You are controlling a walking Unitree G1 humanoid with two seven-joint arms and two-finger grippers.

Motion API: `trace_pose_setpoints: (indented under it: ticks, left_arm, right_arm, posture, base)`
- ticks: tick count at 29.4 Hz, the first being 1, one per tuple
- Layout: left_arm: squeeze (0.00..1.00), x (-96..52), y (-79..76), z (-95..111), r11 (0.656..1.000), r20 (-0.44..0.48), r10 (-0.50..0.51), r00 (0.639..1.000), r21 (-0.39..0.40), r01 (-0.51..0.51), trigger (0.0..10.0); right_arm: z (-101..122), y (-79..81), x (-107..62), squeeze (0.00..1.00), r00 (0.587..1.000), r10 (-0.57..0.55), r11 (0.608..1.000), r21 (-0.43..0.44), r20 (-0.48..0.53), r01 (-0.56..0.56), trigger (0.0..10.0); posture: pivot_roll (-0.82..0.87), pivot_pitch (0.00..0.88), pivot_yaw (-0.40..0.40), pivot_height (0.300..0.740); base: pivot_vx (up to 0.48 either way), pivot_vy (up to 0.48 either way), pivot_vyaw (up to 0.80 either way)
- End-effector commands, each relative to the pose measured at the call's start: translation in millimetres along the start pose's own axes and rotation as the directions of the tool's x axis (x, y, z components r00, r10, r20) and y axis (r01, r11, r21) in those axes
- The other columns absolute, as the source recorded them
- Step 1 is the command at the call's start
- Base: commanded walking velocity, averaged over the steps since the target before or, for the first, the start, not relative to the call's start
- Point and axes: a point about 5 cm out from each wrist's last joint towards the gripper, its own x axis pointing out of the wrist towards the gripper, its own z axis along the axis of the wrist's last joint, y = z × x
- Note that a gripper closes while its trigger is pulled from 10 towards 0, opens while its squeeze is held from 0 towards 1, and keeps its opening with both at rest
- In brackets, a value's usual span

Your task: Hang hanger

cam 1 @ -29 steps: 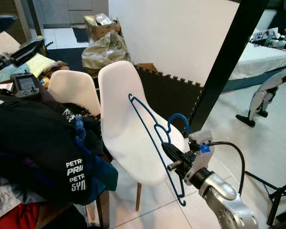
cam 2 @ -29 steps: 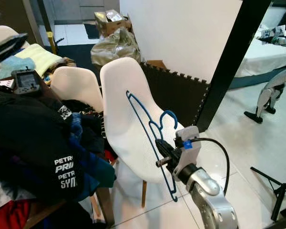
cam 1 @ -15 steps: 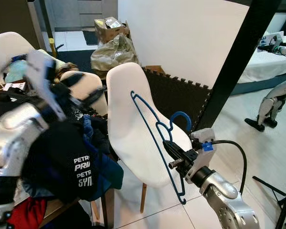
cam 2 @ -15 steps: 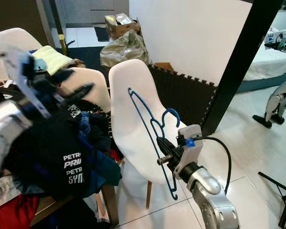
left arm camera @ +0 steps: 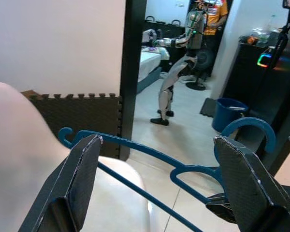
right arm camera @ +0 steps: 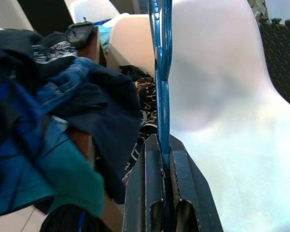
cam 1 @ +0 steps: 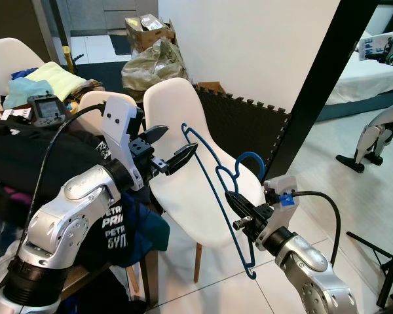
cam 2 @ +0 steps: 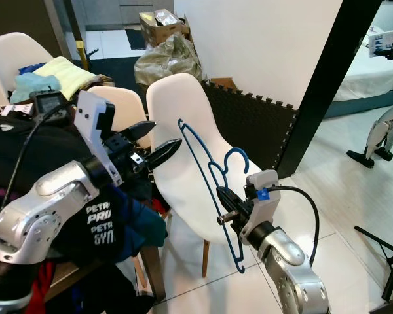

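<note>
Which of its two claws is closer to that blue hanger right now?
The right. The right gripper is shut on the blue hanger, pinching its neck just below the hook. The left gripper is open just beside the hanger's upper end, not touching it.

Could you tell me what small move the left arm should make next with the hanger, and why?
Probably ease the left claw forward and close it on the blue hanger's upper end. Its fingers are open and sit right beside that end, with the hanger's bar running between them in the left wrist view, not yet gripped. The right claw is shut on the hanger lower down, beside the white chair.
</note>
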Motion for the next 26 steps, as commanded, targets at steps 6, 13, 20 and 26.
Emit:
trace_pose_setpoints:
  ticks: [6,13,20,26]
  left_arm:
    - [0.0,-0.6,3.1,5,0.994,0.024,0.105,0.994,0.024,-0.105,10.0]
    - [0.0,-2.2,22.0,12,0.962,0.061,0.249,0.967,0.095,-0.254,10.0]
    - [0.0,-7.7,40.1,20,0.901,0.095,0.384,0.918,0.177,-0.396,10.0]
    - [0.0,-21.0,62.5,21,0.775,0.131,0.561,0.817,0.263,-0.574,10.0]
  right_arm:
    - [-3,-1.5,-1.8,0.0,1.0,0.004,1.0,-0.006,-0.012,-0.004,10.0]
    - [-3,0.0,-2.2,0.0,1.0,0.014,1.0,-0.007,-0.01,-0.014,10.0]
    - [-3,0.5,-2.2,0.0,1.0,0.017,1.0,-0.007,-0.009,-0.017,10.0]
    - [-4,0.7,-2.5,0.0,1.0,0.02,1.0,-0.002,-0.009,-0.02,10.0]
  posture:
    - [0.05,0.052,-0.044,0.74]
    - [0.05,0.049,-0.044,0.74]
    - [0.05,0.047,-0.043,0.74]
    - [0.05,0.043,-0.043,0.74]
  base:
    - [-0.137,0.0,0.67]
    - [0.0,0.0,0.8]
    - [0.0,0.0,0.8]
    - [0.0,0.0,0.8]
